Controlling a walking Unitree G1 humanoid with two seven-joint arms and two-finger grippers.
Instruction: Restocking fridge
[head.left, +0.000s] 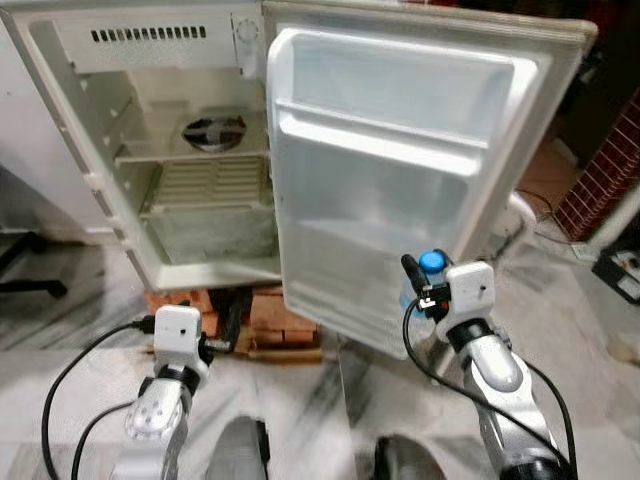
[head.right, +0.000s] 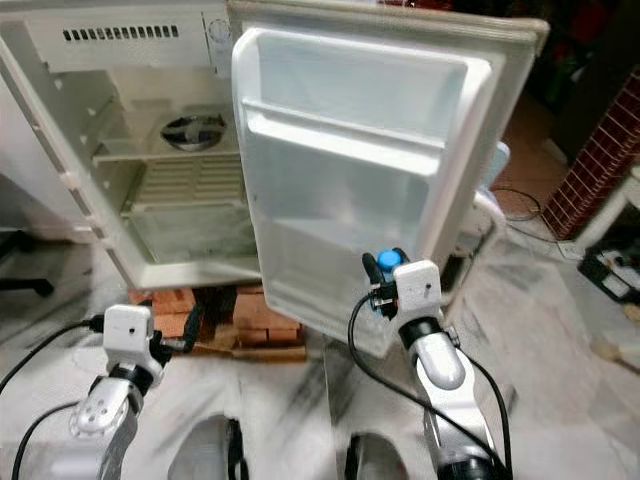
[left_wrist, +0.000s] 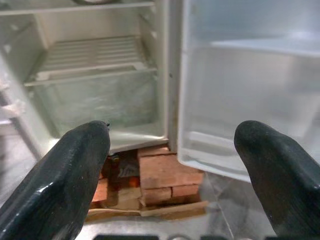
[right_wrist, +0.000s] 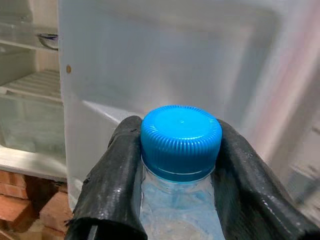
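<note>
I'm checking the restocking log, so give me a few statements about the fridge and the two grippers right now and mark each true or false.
1. The right gripper is shut on a bottle with a blue cap. True.
2. The fridge door is closed. False: it stands wide open, its inner shelves facing the robot.
3. The left gripper holds a carton. False: its fingers are apart with nothing between them.
4. The fridge stands raised on bricks. True.
5. The bottle already sits on a door shelf. False: it is held in front of the lower part of the door.
</note>
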